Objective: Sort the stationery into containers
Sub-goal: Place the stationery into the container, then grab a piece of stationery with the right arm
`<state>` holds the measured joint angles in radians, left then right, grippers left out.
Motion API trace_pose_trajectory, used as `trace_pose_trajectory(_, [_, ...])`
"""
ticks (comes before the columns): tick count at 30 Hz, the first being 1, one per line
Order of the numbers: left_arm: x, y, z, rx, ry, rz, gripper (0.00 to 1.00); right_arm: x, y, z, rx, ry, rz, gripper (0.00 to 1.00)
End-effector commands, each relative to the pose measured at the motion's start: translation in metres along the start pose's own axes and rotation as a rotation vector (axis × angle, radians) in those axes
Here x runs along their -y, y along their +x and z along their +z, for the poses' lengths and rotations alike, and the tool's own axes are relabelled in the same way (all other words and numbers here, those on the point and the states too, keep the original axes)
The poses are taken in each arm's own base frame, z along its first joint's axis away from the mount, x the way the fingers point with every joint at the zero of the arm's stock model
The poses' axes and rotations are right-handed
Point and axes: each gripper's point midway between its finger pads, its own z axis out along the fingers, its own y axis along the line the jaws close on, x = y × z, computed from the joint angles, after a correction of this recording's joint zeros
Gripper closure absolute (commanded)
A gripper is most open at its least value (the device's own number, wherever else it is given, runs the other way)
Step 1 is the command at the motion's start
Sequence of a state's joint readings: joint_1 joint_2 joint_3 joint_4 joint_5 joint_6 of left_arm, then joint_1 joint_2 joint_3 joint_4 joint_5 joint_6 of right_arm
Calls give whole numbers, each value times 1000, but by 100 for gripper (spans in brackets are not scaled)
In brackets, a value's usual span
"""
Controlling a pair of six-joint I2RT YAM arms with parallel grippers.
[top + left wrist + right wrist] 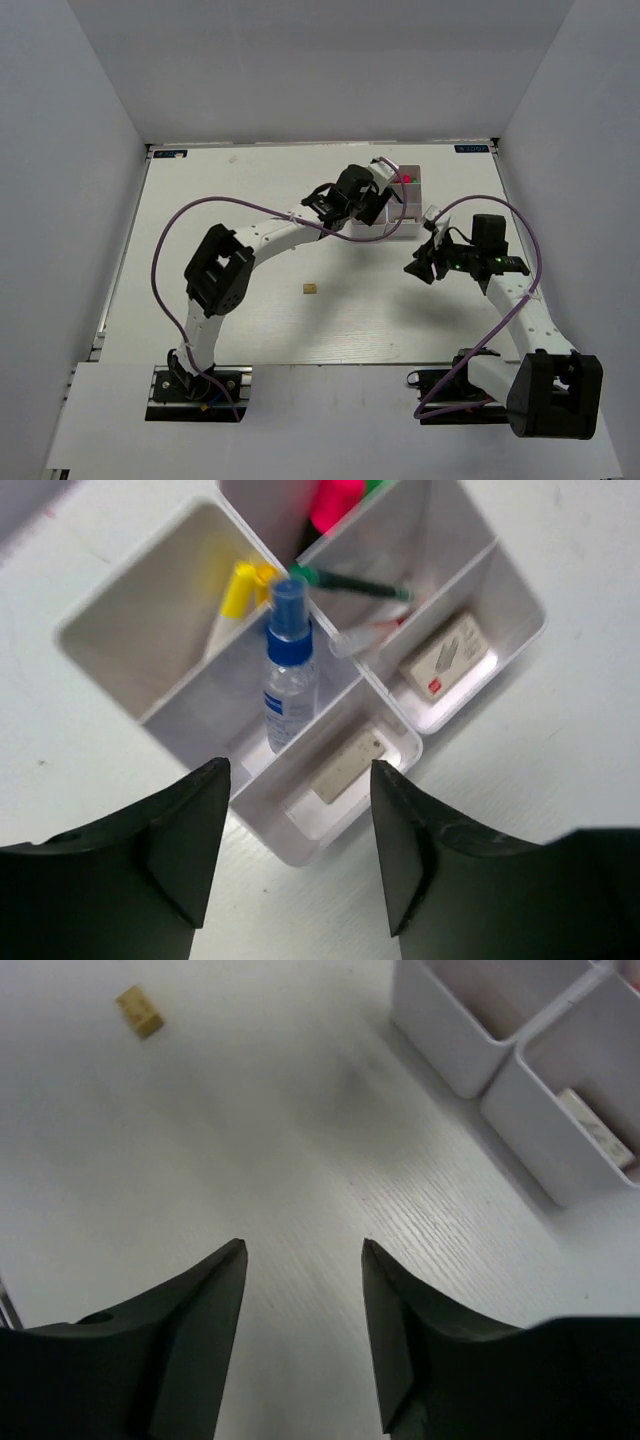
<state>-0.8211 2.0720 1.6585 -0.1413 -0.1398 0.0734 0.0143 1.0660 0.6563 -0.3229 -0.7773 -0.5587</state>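
The white six-compartment tray stands at the far middle of the table. It holds yellow-capped pens, a blue-capped clear bottle, a green-black highlighter, a thin red pen, a white eraser and a grey eraser. My left gripper hovers open and empty over the tray's near corner. A tan eraser lies loose on the table. My right gripper is open and empty above bare table, right of the tan eraser, which lies well apart from it.
The tray's walls show at the upper right of the right wrist view. A pink-capped item stands in a far compartment. Purple cables loop over both arms. White walls enclose the table on three sides.
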Motion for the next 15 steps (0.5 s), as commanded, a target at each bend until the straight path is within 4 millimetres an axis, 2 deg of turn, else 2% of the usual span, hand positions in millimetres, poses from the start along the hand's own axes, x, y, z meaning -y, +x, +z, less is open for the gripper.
trace_pose_trajectory(1, [-20, -91, -74, 232, -53, -90, 31, -37, -3, -2, 61, -218, -184, 42])
trace_pose_trajectory(2, [-24, -94, -85, 244, -63, -121, 28, -39, -2, -2, 67, -235, -201, 36])
trace_pose_trajectory(3, [-27, -96, -96, 255, -76, -138, 16, -45, -3, -2, 83, -266, -211, 32])
trace_pose_trajectory(4, [-33, -94, -117, 262, -94, -155, 13, -44, -3, 0, 85, -279, -254, 30])
trace_pose_trajectory(5, [-41, -90, -128, 260, -133, -175, 8, -44, 1, 3, 76, -296, -244, 26])
trace_pose_trajectory(6, [-43, -81, -139, 239, -146, -217, 4, -47, -2, 4, 76, -316, -253, 21])
trace_pose_trajectory(7, [-44, -56, -145, 190, -161, -234, 1, -46, -5, 8, 76, -336, -281, 20])
trace_pose_trajectory(8, [-56, -59, -170, 216, -192, -271, 1, -47, -1, 11, 61, -358, -267, 20])
trace_pose_trajectory(9, [-56, -41, -180, 168, -205, -312, 1, -55, -5, 15, 56, -401, -286, 18])
trace_pose_trajectory(10, [-56, -12, -185, 112, -222, -330, 1, -55, -7, 20, 51, -419, -295, 18])
trace_pose_trajectory(11, [-59, 2, -195, 88, -248, -359, 1, -63, -2, 29, 16, -461, -309, 18])
trace_pose_trajectory(12, [-58, 29, -213, 40, -265, -417, 1, -63, -7, 33, 13, -466, -331, 20])
trace_pose_trajectory(13, [-61, 43, -222, 23, -289, -451, 1, -60, 0, 39, -38, -456, -333, 20])
trace_pose_trajectory(14, [-59, 56, -230, 6, -293, -489, 1, -69, -5, 52, -32, -479, -400, 22])
trace_pose_trajectory(15, [-56, 86, -235, -44, -304, -510, 1, -67, -5, 57, -66, -452, -387, 23])
